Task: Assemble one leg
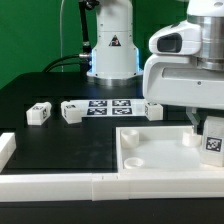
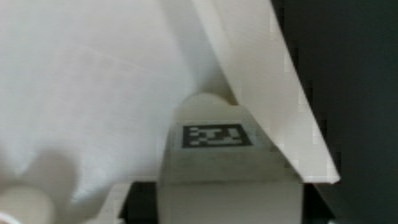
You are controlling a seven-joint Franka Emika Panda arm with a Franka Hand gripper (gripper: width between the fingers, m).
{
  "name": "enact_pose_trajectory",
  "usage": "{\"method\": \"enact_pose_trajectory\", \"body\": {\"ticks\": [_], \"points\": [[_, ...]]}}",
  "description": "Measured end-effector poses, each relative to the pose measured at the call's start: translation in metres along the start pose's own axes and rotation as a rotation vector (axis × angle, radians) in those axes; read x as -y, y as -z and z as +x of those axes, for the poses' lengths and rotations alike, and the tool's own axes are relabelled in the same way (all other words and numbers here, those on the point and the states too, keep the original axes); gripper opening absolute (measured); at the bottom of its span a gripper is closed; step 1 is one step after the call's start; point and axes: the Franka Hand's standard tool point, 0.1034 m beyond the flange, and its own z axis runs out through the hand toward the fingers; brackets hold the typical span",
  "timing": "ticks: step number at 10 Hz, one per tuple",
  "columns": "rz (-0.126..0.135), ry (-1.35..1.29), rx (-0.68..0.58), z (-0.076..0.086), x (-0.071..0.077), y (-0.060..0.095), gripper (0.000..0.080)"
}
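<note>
My gripper (image 1: 211, 130) is shut on a leg (image 1: 214, 144), a stubby white block with a black-and-white marker. It holds the leg upright over the corner of the large white panel (image 1: 160, 152) on the exterior view's right. In the wrist view the held leg (image 2: 217, 150) sits between my dark fingers (image 2: 144, 204), with its end at a notch in the panel (image 2: 107, 90). I cannot tell whether the leg touches the panel. Three other legs lie on the table: two on the exterior view's left (image 1: 38, 113) (image 1: 72, 111) and one behind the panel (image 1: 153, 110).
The marker board (image 1: 110, 105) lies flat behind the panel, between the loose legs. A white L-shaped rail (image 1: 60, 186) runs along the front edge and up the exterior view's left side. The robot's base (image 1: 110, 50) stands at the back.
</note>
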Motion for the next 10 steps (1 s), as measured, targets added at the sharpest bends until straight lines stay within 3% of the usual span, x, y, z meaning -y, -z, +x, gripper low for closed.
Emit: {"method": "enact_pose_trajectory", "body": {"ticks": [4,8,9,10], "points": [[-0.004,-0.496,-0.008,0.0002,0.0017,-0.0002,0.0294],[0.0,-0.755,-0.005,-0.0007,0.0027,-0.0003,0.0294],[0.002,-0.753,-0.002,-0.0016,0.0037,-0.0004,0.0375],[0.002,-0.737,-0.002,-0.0017,0.0039,-0.0004,0.0529]]}}
